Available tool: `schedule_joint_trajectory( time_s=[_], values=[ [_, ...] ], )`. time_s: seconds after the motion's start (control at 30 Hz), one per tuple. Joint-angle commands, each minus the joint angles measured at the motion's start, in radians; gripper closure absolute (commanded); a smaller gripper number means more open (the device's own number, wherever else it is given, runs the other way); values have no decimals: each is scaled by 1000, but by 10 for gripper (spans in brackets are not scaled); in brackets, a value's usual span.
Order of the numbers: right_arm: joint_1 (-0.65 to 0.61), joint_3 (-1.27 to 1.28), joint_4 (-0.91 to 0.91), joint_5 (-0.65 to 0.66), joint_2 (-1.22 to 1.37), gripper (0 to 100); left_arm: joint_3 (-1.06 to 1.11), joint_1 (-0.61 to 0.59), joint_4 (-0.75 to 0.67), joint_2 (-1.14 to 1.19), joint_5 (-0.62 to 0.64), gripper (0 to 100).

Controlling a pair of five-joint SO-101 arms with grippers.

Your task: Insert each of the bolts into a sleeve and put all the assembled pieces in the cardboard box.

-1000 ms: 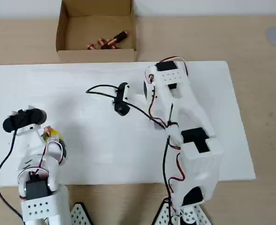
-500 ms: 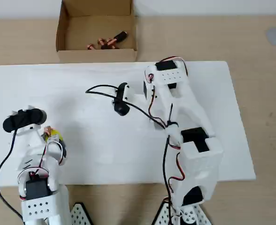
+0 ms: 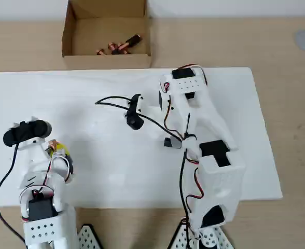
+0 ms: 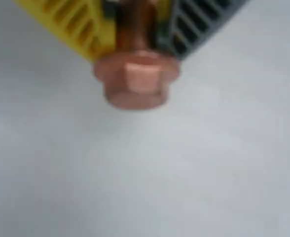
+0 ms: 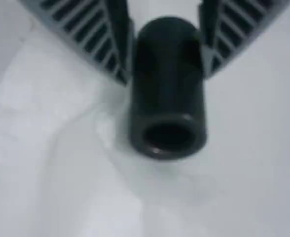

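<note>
L gripper tight on copper bolt; R gripper tight on black sleeve.

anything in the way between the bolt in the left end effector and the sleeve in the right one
Nothing visible does: the bolt and the sleeve are each gripped, and the high view shows white sheet between the arms.

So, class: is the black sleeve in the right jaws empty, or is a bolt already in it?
Empty: the sleeve shows a dark, hollow bore; the copper bolt sits in the left jaws.
</note>
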Motion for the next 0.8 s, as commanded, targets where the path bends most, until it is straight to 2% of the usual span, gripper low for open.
schedule_joint_trajectory(
  time_s=[0.0,0.77],
  values=[
    [19,-4,12,6,-4,986,-3,-17,-14,-7,0,993],
    [21,-4,18,-21,-8,974,-5,-17,-14,-7,0,993]
  ],
)
